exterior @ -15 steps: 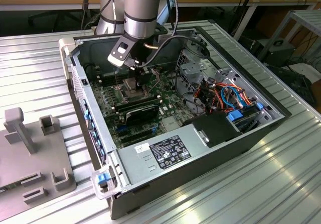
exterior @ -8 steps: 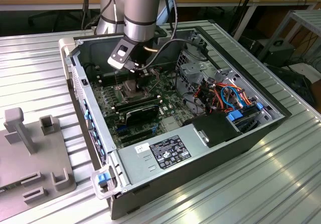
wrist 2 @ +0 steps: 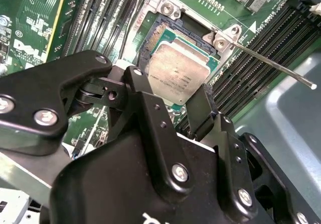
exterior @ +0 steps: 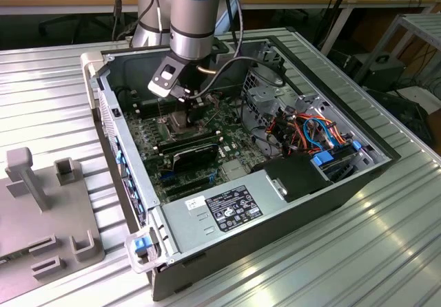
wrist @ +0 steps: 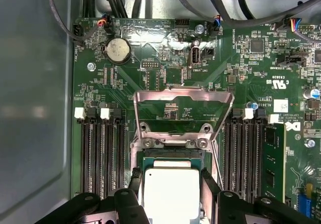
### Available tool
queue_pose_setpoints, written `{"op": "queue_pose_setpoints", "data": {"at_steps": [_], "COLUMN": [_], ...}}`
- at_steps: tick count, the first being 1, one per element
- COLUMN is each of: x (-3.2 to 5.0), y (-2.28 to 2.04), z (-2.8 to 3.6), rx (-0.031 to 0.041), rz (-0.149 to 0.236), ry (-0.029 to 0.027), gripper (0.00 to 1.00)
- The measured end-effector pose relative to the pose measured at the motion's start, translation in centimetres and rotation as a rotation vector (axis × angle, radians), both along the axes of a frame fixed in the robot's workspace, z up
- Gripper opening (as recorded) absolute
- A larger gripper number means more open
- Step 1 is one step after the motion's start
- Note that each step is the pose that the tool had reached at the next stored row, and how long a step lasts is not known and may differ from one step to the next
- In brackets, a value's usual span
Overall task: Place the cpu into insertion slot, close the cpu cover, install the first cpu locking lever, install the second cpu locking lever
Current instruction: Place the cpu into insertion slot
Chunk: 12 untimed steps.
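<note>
The cpu (wrist: 171,196) is a square chip with a dull silver top, also visible in the second wrist view (wrist 2: 178,73). It lies flat in or just over the insertion slot (wrist: 173,155), whose black frame (wrist 2: 150,35) shows around it. My gripper (wrist: 171,181) has its black fingers (wrist 2: 142,83) pressed against two opposite edges of the chip. The cpu cover (wrist: 183,93) stands swung up behind the socket. A thin metal locking lever (wrist 2: 271,63) sticks out free beside the socket. In the exterior view my gripper (exterior: 180,118) reaches down into the open computer case.
Black memory slots (wrist: 103,153) flank the socket on both sides, with one green module (wrist: 273,158) seated. A coin battery (wrist: 118,49) and cables lie beyond the cover. A power supply (exterior: 227,207), a cable bundle (exterior: 310,131) and the case walls hem the board. A grey fixture (exterior: 48,204) sits outside.
</note>
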State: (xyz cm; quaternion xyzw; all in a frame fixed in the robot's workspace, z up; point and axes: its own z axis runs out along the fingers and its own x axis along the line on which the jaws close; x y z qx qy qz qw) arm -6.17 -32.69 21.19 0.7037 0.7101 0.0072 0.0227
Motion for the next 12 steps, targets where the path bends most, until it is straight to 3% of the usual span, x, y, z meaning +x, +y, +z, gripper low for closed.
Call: {"op": "queue_pose_setpoints", "data": {"at_steps": [12], "x": [-0.01], "y": [-0.27], "z": [-0.37], "rx": [0.0000], "rz": [0.000], "ry": [0.0000], "gripper": [0.55]}}
